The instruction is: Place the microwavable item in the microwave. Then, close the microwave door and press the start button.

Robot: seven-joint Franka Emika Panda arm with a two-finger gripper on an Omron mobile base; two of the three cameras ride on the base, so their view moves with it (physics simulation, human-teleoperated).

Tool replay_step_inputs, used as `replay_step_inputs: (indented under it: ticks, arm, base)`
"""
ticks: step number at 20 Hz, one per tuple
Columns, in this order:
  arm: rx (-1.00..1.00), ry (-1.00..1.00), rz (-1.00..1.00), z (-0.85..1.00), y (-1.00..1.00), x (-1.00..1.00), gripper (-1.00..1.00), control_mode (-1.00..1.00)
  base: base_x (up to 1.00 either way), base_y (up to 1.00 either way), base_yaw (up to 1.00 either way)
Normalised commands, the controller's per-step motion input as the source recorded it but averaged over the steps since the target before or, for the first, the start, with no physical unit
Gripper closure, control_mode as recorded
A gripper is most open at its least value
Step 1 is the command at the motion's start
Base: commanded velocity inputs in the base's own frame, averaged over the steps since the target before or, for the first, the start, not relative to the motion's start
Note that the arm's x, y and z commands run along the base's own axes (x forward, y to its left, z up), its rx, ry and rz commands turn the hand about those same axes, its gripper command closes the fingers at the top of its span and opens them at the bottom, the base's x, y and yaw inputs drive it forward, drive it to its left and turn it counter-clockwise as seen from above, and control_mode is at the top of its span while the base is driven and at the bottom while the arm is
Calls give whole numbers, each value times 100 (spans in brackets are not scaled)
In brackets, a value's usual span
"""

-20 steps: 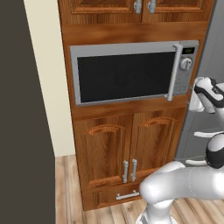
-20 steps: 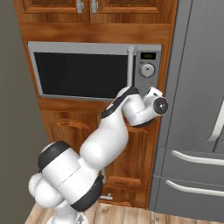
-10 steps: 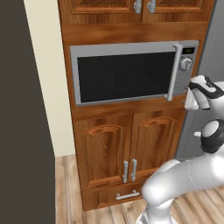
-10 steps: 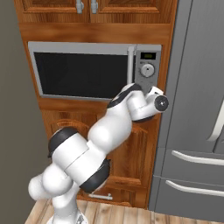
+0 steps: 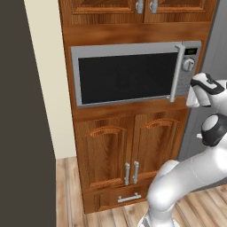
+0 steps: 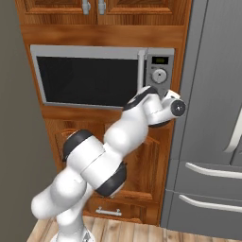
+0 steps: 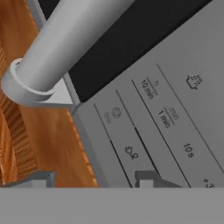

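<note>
One microwave (image 5: 133, 73), door (image 5: 126, 75) shut; one hand (image 7: 94, 177), fingers apart, gripping nothing, at control strip (image 7: 162, 118)

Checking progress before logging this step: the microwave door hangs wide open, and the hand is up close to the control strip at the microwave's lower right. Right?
Not quite. The microwave door is shut flush against the microwave, as the left base view shows. The hand is indeed close to the control strip at the lower right.
</note>
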Motion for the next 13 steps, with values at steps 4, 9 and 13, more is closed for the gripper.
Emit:
replay_step_inputs:
  ticks: [4,9,13]
  arm:
    - [1,0,0,-14,-18,31,-100,-100]
    - [1,0,0,-18,-12,31,-100,-100]
    - [0,0,0,-20,-5,25,-100,-100]
  base:
    - [0,0,0]
    - [0,0,0]
    - [0,0,0]
